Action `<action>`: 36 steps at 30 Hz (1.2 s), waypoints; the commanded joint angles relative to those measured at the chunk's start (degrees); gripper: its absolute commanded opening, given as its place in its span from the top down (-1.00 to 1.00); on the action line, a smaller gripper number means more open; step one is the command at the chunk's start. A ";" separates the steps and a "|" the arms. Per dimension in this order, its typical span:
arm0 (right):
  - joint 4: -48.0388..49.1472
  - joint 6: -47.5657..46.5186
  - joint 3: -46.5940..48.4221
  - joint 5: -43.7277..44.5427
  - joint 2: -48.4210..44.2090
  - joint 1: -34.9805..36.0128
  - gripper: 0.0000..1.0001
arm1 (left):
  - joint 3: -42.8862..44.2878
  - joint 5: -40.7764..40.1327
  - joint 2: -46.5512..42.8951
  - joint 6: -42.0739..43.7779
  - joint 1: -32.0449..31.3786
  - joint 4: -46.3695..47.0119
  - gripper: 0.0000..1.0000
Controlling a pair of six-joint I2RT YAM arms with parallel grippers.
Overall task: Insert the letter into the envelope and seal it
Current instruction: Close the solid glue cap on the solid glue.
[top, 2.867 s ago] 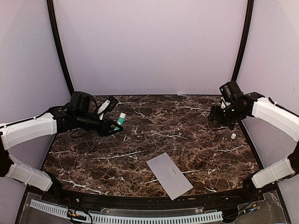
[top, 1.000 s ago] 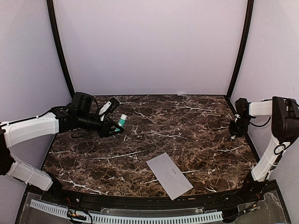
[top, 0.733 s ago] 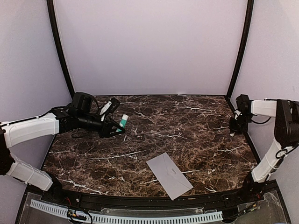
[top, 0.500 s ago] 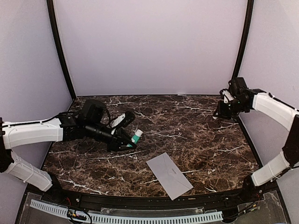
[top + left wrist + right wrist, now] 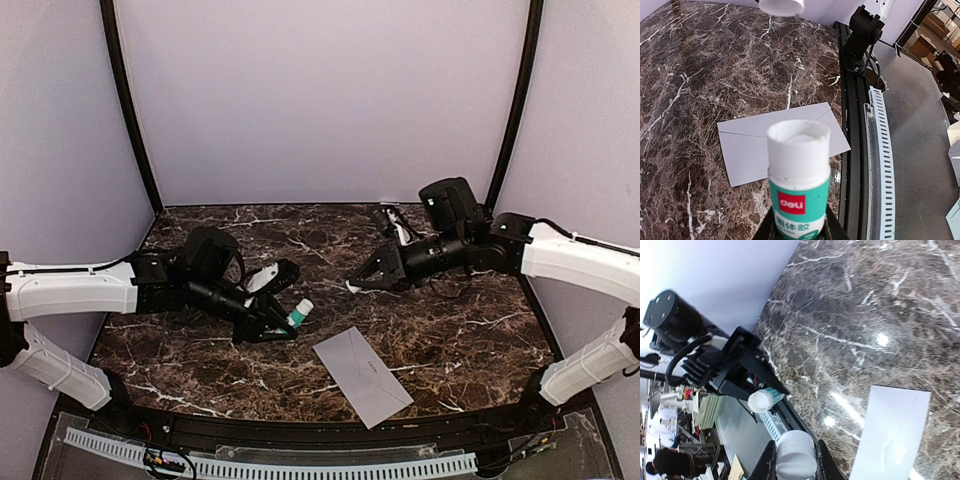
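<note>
1. The dark brown marble-patterned table (image 5: 450, 330) carries the work. Both arms reach in over its middle, and the two end effectors face each other, near but apart.
2. A flat grey paper envelope (image 5: 362, 375) lies on the table below the gap between the end effectors and nearer the arm bases. Neither end effector touches it. Its flap looks folded down, but I cannot tell whether it is stuck. The letter shows in no view, so I judge it is already inside the envelope.
3. The left end effector (image 5: 278, 322) is clenched around the lower body of a white plastic glue stick with a green label (image 5: 799, 170). The stick's open mouth points away from that wrist, towards the right end effector.
4. The right end effector (image 5: 358, 284) is grasping a small white round cap (image 5: 795, 457) between its fingertips. From the left wrist view the cap sits well beyond the stick's mouth and out of line with it, not yet touching it.
5. The step in hand looks like putting the cap back on the glue stick.
   - Hold the left end effector steady and let the right one travel.
   - Bring the cap's axis in line with the stick's before closing the gap.
   - Push straight along that line, since a skewed cap could jam or twist the stick in its grip.
   - Keep the open mouth clear of the envelope so no glue smears it.
</note>
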 commanded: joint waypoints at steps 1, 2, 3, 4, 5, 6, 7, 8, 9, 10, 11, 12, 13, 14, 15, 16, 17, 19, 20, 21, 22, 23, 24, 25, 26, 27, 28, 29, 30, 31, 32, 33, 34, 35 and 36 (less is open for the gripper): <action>7.48 4.21 3.21 -0.94 4.31 5.48 1.00 | -0.24 0.38 -1.28 1.02 -1.08 -0.04 1.00; 8.11 4.17 4.02 -1.32 5.25 6.16 1.00 | -0.30 0.39 -1.33 1.02 -1.17 -0.07 1.00; 8.86 4.23 4.33 -1.78 6.01 6.71 1.00 | -0.32 0.45 -1.35 1.01 -1.31 -0.07 1.00; 9.32 4.24 4.94 -1.80 6.64 7.26 1.00 | -0.26 0.34 -1.39 1.06 -1.38 -0.13 1.00; 8.95 3.94 5.55 -1.67 7.35 7.64 1.00 | -0.25 0.30 -1.54 1.09 -1.38 -0.17 1.00; 8.29 3.64 6.03 -1.53 8.09 7.88 1.00 | -0.28 0.22 -1.62 1.10 -1.41 -0.18 1.00; 7.71 3.34 6.36 -1.35 8.68 8.08 1.00 | -0.31 0.10 -1.81 1.10 -1.44 -0.12 1.00; 7.58 3.37 6.44 -1.34 9.10 8.17 1.00 | -0.32 0.04 -1.85 1.10 -1.40 -0.08 1.00; 7.68 3.36 6.40 -1.48 9.28 8.21 1.00 | -0.32 0.00 -1.91 1.10 -1.43 -0.09 1.00; 8.15 3.49 6.24 -1.69 9.24 8.25 1.00 | -0.33 -0.02 -1.94 1.10 -1.44 -0.10 1.00; 8.67 3.68 6.07 -1.87 9.26 8.29 1.00 | -0.33 -0.03 -1.89 1.10 -1.44 -0.10 1.00; 8.86 3.75 6.06 -1.97 9.22 8.30 1.00 | -0.26 0.12 -1.89 1.10 -1.44 -0.10 1.00; 8.88 3.75 6.09 -2.07 9.30 8.28 1.00 | -0.25 0.13 -1.88 1.10 -1.44 -0.10 1.00; 8.76 3.77 6.17 -2.10 9.31 8.30 1.00 | -0.24 0.25 -1.88 1.10 -1.42 -0.03 1.00; 8.41 3.69 6.18 -2.13 9.45 8.30 1.00 | -0.24 0.28 -1.88 1.10 -1.43 -0.02 1.00; 8.26 3.61 6.12 -2.21 9.56 8.30 1.00 | -0.24 0.38 -1.83 1.10 -1.44 0.03 1.00; 8.19 3.57 6.04 -2.36 9.65 8.38 1.00 | -0.24 0.39 -1.81 1.04 -1.44 0.05 1.00; 8.35 3.69 5.84 -2.69 9.66 8.47 1.00 | -0.24 0.45 -1.70 0.99 -1.43 0.04 1.00; 8.31 3.69 5.84 -2.74 9.79 8.55 1.00 | -0.24 0.42 -1.68 1.00 -1.44 0.02 1.00; 8.21 3.55 5.86 -2.89 9.95 8.64 1.00 | -0.24 0.41 -1.69 1.01 -1.40 0.01 1.00; 8.23 3.40 5.88 -3.07 10.05 8.77 1.00 | -0.24 0.39 -1.70 1.01 -1.41 -0.01 1.00; 8.25 3.39 5.92 -3.20 10.14 8.94 1.00 | -0.24 0.35 -1.66 1.01 -1.47 0.04 1.00; 8.39 3.44 5.92 -3.29 10.16 9.02 1.00 | -0.24 0.41 -1.56 1.01 -1.41 0.00 1.00; 8.57 3.46 5.99 -3.45 10.14 9.22 1.00 | -0.24 0.45 -1.50 1.01 -1.42 -0.05 1.00; 8.68 3.39 6.02 -3.56 10.28 9.40 1.00 | -0.24 0.44 -1.45 1.01 -1.37 -0.04 1.00; 8.65 3.44 6.01 -3.51 10.42 9.58 1.00 | -0.24 0.42 -1.45 1.01 -1.41 0.02 1.00; 8.62 3.43 5.97 -3.57 10.59 9.68 1.00 | -0.24 0.41 -1.44 1.01 -1.43 0.02 1.00; 8.66 3.44 5.88 -3.57 10.69 9.76 1.00 | -0.24 0.41 -1.48 0.97 -1.44 0.00 1.00; 8.81 3.47 5.78 -3.57 10.71 9.87 1.00 | -0.24 0.41 -1.45 0.96 -1.44 -0.01 1.00; 9.05 3.61 5.56 -3.70 10.73 9.92 1.00 | -0.24 0.47 -1.44 0.99 -1.44 -0.01 1.00; 9.53 3.78 5.49 -3.81 10.72 9.96 1.00 | -0.24 0.48 -1.40 1.01 -1.38 0.03 1.00; 9.83 3.92 5.43 -3.83 10.78 10.00 1.00 | -0.24 0.53 -1.37 1.01 -1.40 0.04 1.00; 9.86 3.96 5.42 -3.86 10.80 10.00 1.00 | -0.24 0.51 -1.33 1.01 -1.42 0.02 1.00; 9.89 3.95 5.44 -3.84 10.88 10.04 1.00 | -0.24 0.61 -1.35 1.01 -1.44 0.00 1.00; 9.92 3.97 5.48 -3.92 10.97 10.04 1.00 | -0.24 0.60 -1.35 1.01 -1.44 -0.01 1.00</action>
